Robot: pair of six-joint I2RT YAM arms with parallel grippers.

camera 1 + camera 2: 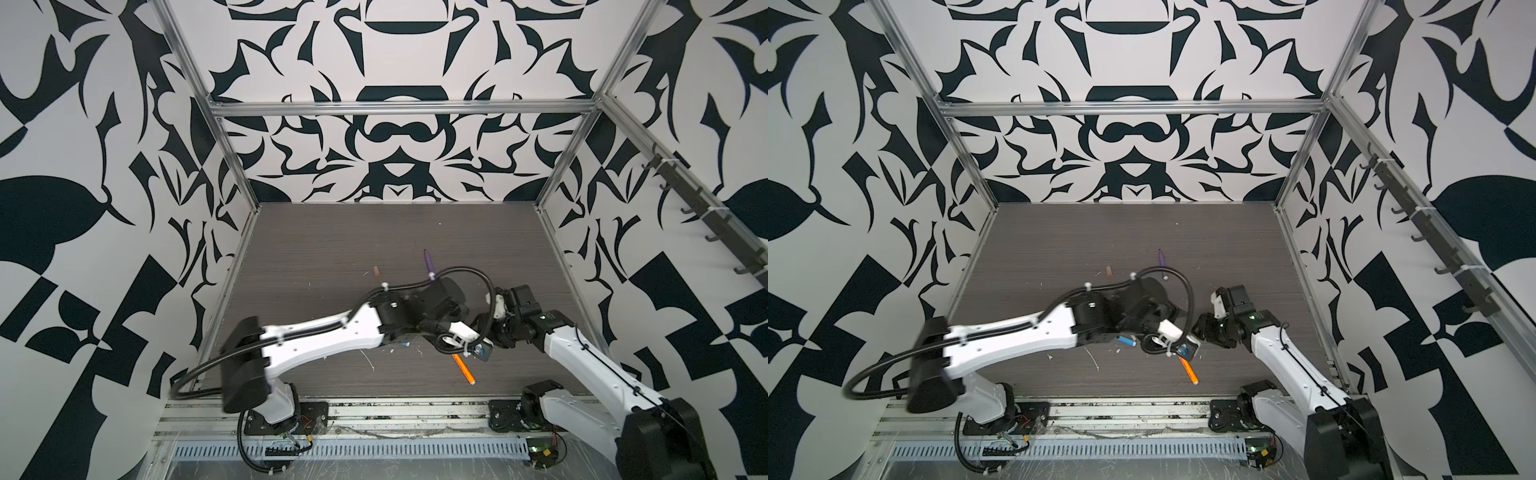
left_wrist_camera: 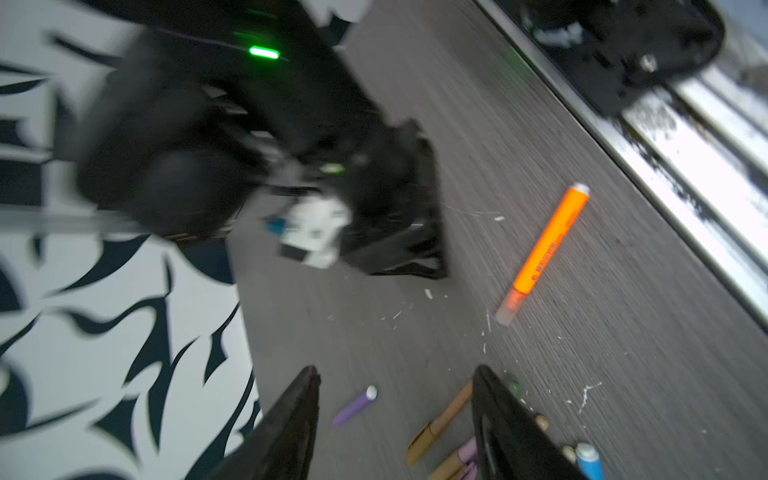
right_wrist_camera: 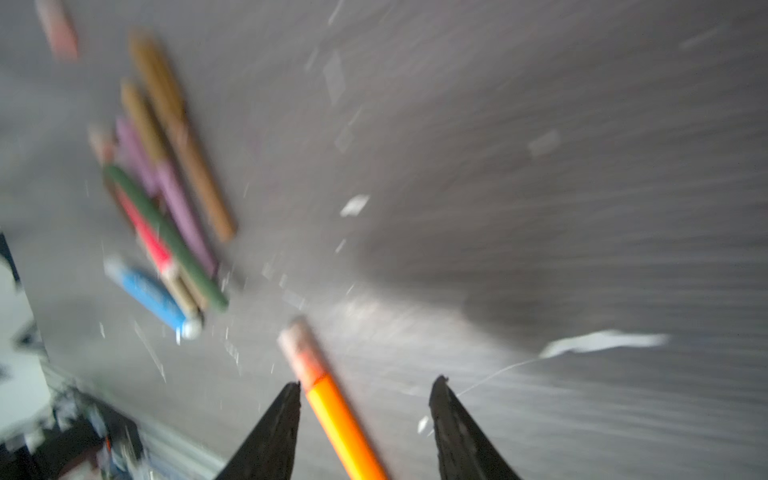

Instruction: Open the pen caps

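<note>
Spread apart on the left gripper (image 2: 395,372), pinching nothing, well above a cluster of brown and lilac pens (image 2: 440,419) near the orange pen (image 2: 544,249). Parted as well on the right gripper (image 3: 366,382), with the orange pen lying between the fingers, nearer one, not squeezed. Capped with a pale cap (image 2: 509,309) on the end toward the cluster. Close past its other end, the metal rail (image 2: 665,174). Farther from the rail, bare table (image 1: 332,232), with a loose cap (image 1: 377,272) and a purple pen (image 1: 429,264) well apart from the orange pen.

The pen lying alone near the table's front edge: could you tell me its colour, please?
The pen is bright orange; the left wrist view shows it best.
</note>
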